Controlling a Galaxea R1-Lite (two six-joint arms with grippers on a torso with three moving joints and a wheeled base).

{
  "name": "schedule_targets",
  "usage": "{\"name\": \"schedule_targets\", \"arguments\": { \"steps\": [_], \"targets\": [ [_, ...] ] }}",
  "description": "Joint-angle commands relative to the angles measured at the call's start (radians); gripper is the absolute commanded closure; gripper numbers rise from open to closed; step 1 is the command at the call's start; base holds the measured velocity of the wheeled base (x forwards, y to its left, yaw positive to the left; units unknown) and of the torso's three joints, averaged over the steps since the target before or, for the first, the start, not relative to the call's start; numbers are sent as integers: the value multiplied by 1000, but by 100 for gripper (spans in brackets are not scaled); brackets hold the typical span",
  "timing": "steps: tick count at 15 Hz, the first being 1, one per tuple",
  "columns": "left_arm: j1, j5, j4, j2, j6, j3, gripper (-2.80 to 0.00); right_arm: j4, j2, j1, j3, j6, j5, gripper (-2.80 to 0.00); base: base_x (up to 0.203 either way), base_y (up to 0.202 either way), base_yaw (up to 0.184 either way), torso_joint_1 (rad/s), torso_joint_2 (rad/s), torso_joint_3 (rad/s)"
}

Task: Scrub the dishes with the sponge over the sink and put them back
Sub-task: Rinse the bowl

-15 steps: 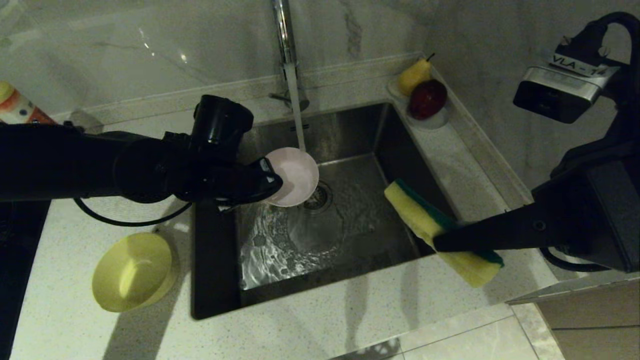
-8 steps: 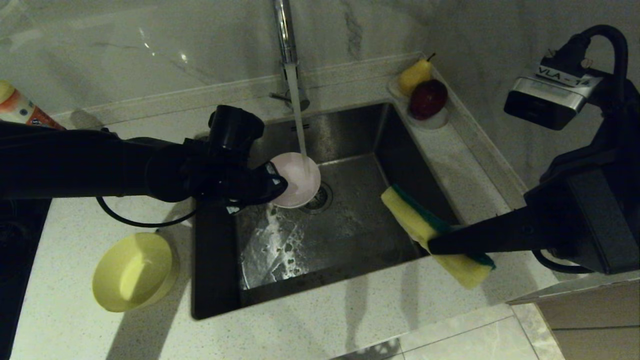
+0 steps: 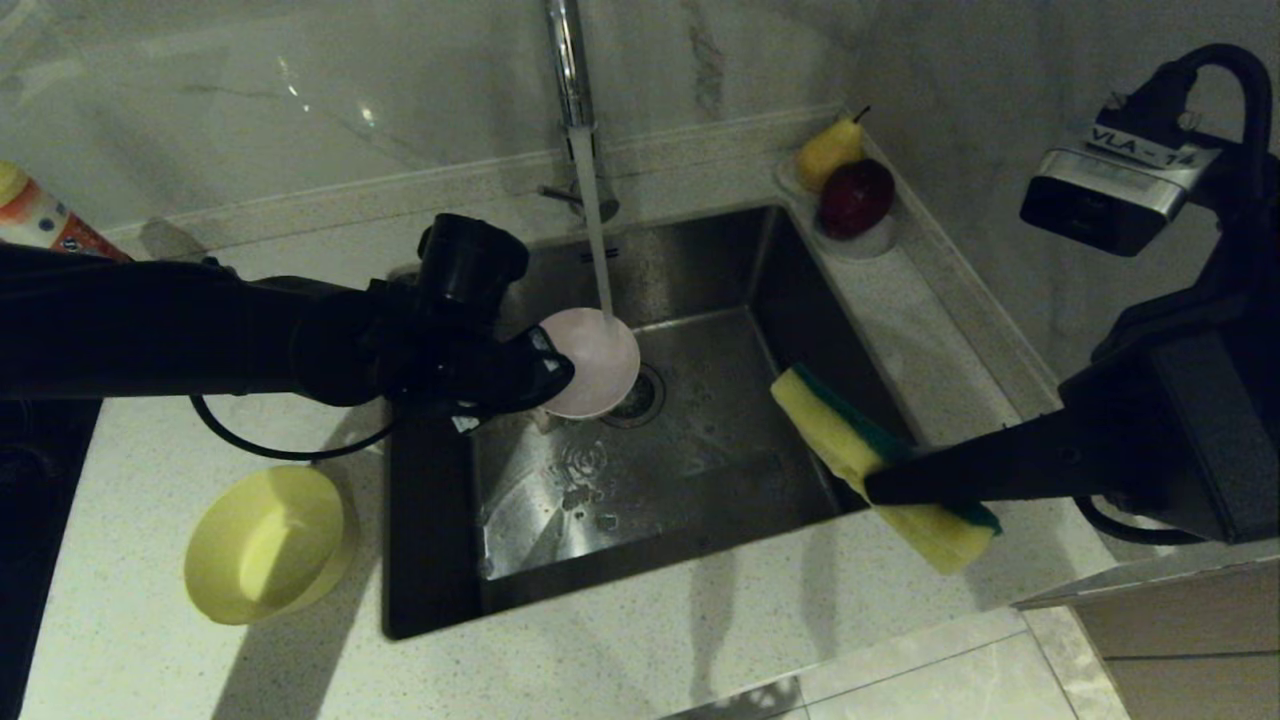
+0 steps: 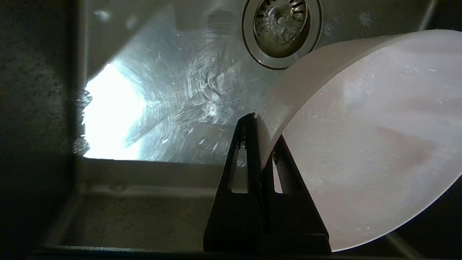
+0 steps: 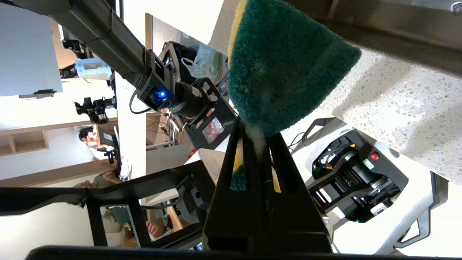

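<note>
- Pink bowl (image 3: 597, 362) pinched by rim in left gripper (image 3: 545, 368), tilted over sink (image 3: 690, 470) under tap stream (image 3: 598, 250), above drain (image 4: 281, 29).
- Sponge (image 3: 880, 470) clamped in right gripper (image 3: 880, 485), at sink's right edge, apart from bowl.
- Risk: thin rim grip, wet plastic, scrubbing push could twist bowl loose into the basin.
- Risk: water deflecting off tilted bowl onto counter (image 3: 650, 650).
- Yellow bowl (image 3: 265, 545) on speckled counter left of sink; fruit dish (image 3: 850, 190) at back corner; marble wall.

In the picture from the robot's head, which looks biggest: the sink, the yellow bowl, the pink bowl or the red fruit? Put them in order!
1. The sink, by far.
2. The yellow bowl.
3. The pink bowl, though it is tilted and partly hidden by the left gripper, so the bowls may really match.
4. The red fruit.
</note>
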Motion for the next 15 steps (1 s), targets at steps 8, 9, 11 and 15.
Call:
{"name": "schedule_targets", "arguments": {
  "steps": [8, 9, 11, 15],
  "targets": [
    [-9, 281, -252, -223, 211, 263, 0, 1, -91, -4, 111, 13, 4, 0, 0, 0, 0, 0, 0, 0],
    [-9, 316, -345, -245, 272, 297, 0, 1, -88, -4, 120, 13, 3, 0, 0, 0, 0, 0, 0, 0],
    [-8, 342, -531, -288, 402, 375, 0, 0, -85, -14, 143, 13, 2, 0, 0, 0, 0, 0, 0, 0],
    [-8, 355, -907, -360, 674, 470, 0, -1, -70, -20, 165, 4, 11, 0, 0, 0, 0, 0, 0, 0]
  ]
}}
